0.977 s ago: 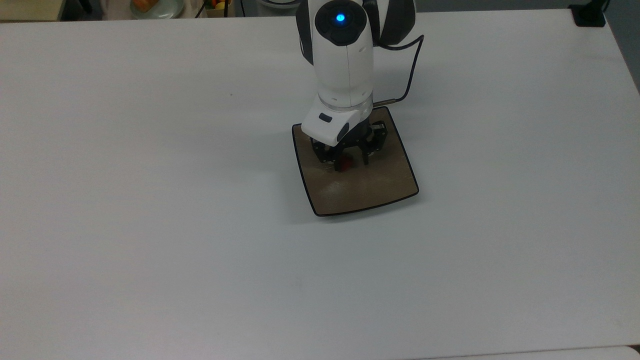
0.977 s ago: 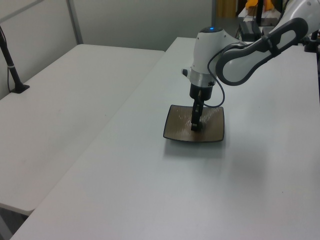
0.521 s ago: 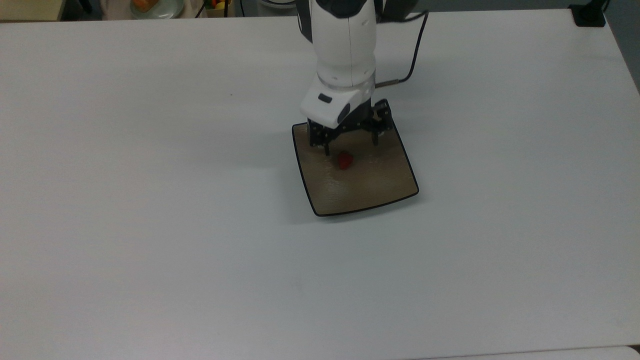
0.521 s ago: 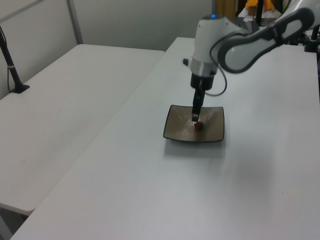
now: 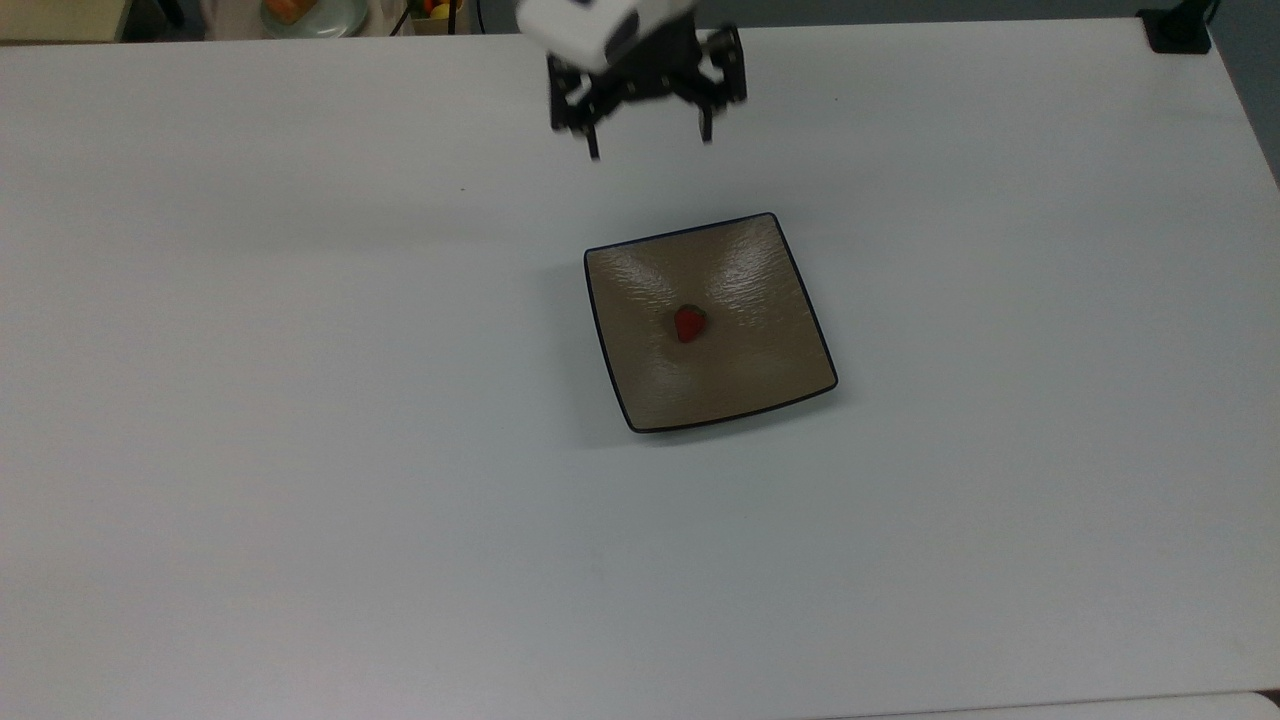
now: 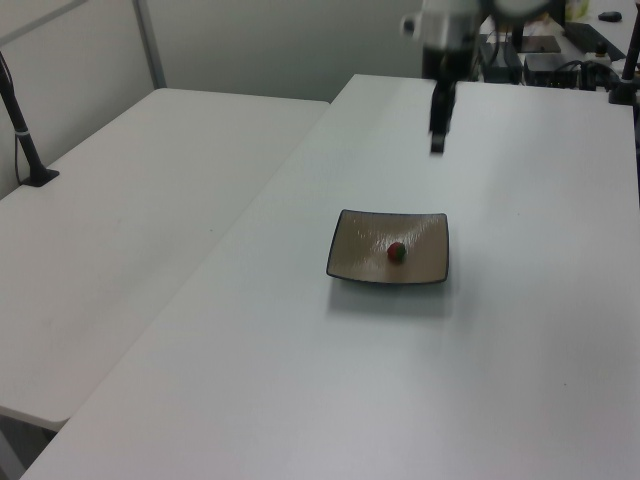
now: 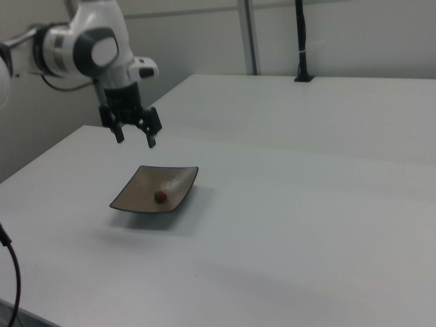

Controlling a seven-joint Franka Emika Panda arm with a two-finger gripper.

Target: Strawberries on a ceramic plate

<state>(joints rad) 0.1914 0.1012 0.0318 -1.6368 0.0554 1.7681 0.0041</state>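
Take the ceramic plate [image 5: 740, 390] as your marker on the white table [image 5: 300, 450]. Start at the top view's left: the table there is plain white with nothing on it. Move right and you reach the square brown plate, sitting flat on the table.

The strawberry [image 5: 689, 323] lies on the plate, close to the middle. In the left view the strawberry [image 6: 397, 252] sits a bit toward the left view's right side of the plate [image 6: 355, 262]. In the right view it rests in the plate's low middle [image 7: 161, 197].

Your gripper [image 5: 650, 140] hangs high above the table, well apart from the plate, past its far edge in the top view. Its two fingers are spread wide and they hold nothing. You can see the gap between them in the right view too [image 7: 134, 139].

The job looks done to me. What could go wrong now? If you bring the arm low over the plate, you could bump it and the strawberry may roll off, since it is small and round. The plate looks shiny and may slide if pushed. Keep the arm high and away.
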